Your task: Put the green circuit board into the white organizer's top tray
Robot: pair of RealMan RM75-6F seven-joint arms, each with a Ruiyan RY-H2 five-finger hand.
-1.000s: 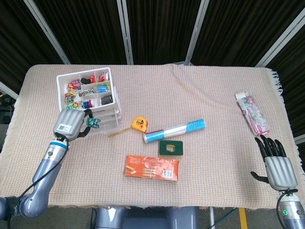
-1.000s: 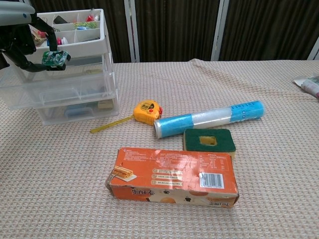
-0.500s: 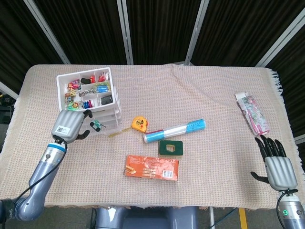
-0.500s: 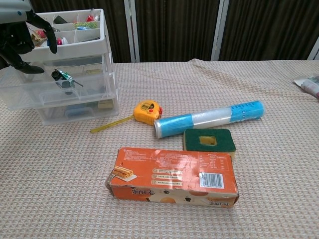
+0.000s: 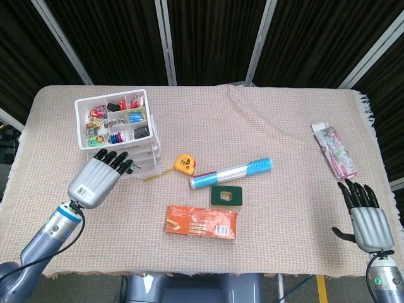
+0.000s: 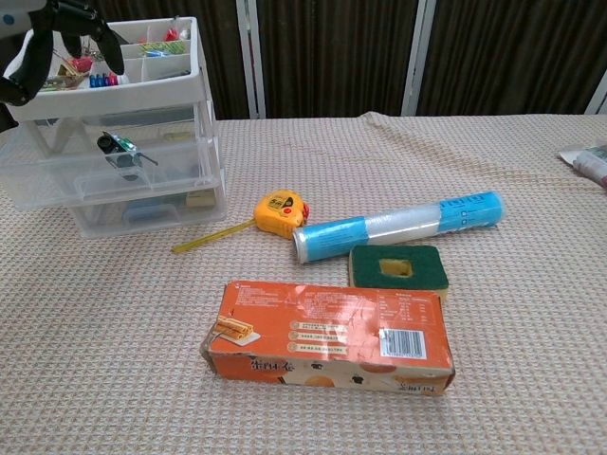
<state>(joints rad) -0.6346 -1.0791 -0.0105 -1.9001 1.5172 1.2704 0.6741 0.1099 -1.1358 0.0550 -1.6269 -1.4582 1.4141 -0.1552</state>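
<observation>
The green circuit board (image 6: 119, 150) lies tilted behind the clear front of the white organizer's (image 6: 202, 80) upper drawer, below the top tray with its small coloured parts. My left hand (image 5: 98, 178) holds nothing. Its fingers are spread, with the tips just in front of the organizer (image 5: 80, 111). In the chest view the left hand (image 6: 59, 34) hangs at the top left, in front of the tray's corner. My right hand (image 5: 368, 218) rests open at the table's front right edge, its fingers pointing towards the printed packet.
A yellow tape measure (image 5: 184, 163) with its tape pulled out lies right of the organizer. Nearer to me are a blue tube (image 5: 231, 173), a green sponge (image 5: 226, 196) and an orange box (image 5: 202, 221). A printed packet (image 5: 334, 149) sits at the far right.
My left hand let go of the circuit board, which dropped to the clear drawer. The hand then spread its fingers and drew back towards the front. The right hand stayed still.
</observation>
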